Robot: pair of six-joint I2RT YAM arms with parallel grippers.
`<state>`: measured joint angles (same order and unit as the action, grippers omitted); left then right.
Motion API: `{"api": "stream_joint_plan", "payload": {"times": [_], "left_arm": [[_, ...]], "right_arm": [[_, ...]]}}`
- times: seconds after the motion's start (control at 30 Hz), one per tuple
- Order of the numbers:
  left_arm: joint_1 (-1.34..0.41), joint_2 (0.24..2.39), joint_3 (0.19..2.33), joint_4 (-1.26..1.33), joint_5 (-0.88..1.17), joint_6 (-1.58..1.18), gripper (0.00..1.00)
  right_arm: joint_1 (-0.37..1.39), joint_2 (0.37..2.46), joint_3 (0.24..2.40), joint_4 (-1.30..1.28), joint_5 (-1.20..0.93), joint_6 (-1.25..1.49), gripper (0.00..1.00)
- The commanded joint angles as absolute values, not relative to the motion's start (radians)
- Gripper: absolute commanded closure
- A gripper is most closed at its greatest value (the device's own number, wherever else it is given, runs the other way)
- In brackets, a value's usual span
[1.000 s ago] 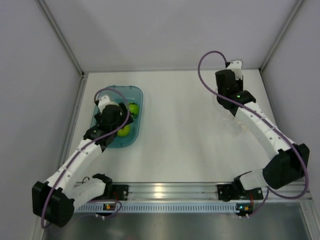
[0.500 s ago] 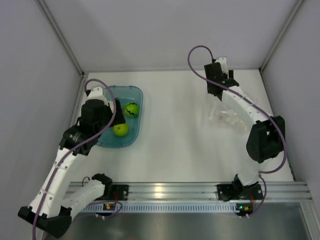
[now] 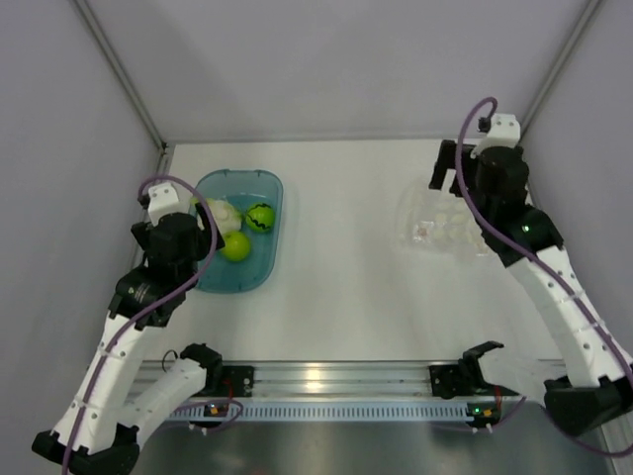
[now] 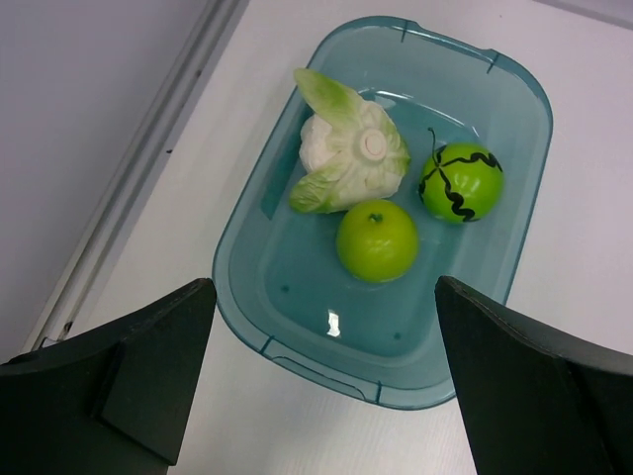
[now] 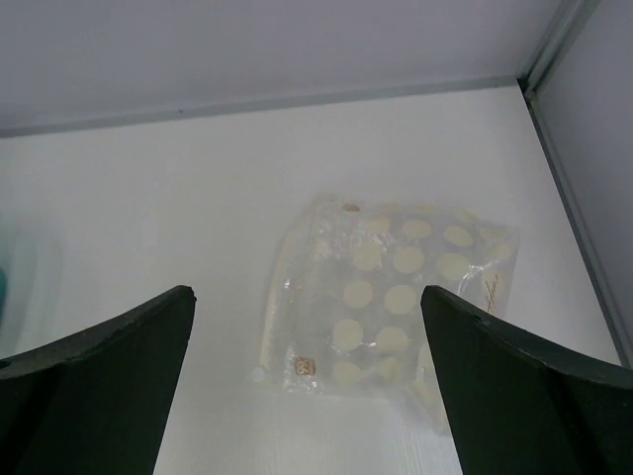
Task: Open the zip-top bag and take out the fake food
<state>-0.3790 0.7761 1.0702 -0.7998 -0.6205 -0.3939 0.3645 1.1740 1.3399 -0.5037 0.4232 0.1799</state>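
The zip-top bag (image 3: 435,226) lies flat on the table at the right, clear with pale dots (image 5: 396,297), and nothing grips it. My right gripper (image 5: 307,297) hangs open above the bag, apart from it. The fake food sits in a teal tub (image 4: 297,351) at the left: a white-and-green leafy lump (image 4: 346,148), a dark-striped green ball (image 4: 461,182) and a plain lime ball (image 4: 376,240). My left gripper (image 4: 321,327) is open above the tub's near end, with nothing between its fingers. The top view shows the lump (image 3: 226,216) and both balls (image 3: 260,217) (image 3: 235,246).
The teal tub (image 3: 237,178) stands near the left wall and its metal rail (image 4: 148,168). The bag lies close to the right wall and back corner (image 5: 539,84). Bare white tabletop (image 3: 336,247) runs between tub and bag.
My right gripper opened, let go of the bag and swung up. My left arm drew back off the tub up and to the left, and the leafy lump now shows.
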Motion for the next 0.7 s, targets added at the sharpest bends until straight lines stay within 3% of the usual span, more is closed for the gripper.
{"api": "stream_joint_plan", "payload": {"times": [0.0, 0.27, 0.67], "left_arm": [[-0.371, 0.726, 1.043, -0.735, -0.718, -0.411, 0.02], [-0.371, 0.629, 0.993, -0.730, -0.686, -0.382, 0.02], [-0.385, 0.359, 0.851, -0.689, -0.499, -0.284, 0.02]], "right_arm": [[0.371, 0.995, 1.189, -0.439, 0.305, 0.169, 0.01], [0.371, 0.636, 1.029, -0.535, 0.366, 0.123, 0.01], [0.373, 0.371, 0.891, -0.644, 0.367, 0.123, 0.01]]}}
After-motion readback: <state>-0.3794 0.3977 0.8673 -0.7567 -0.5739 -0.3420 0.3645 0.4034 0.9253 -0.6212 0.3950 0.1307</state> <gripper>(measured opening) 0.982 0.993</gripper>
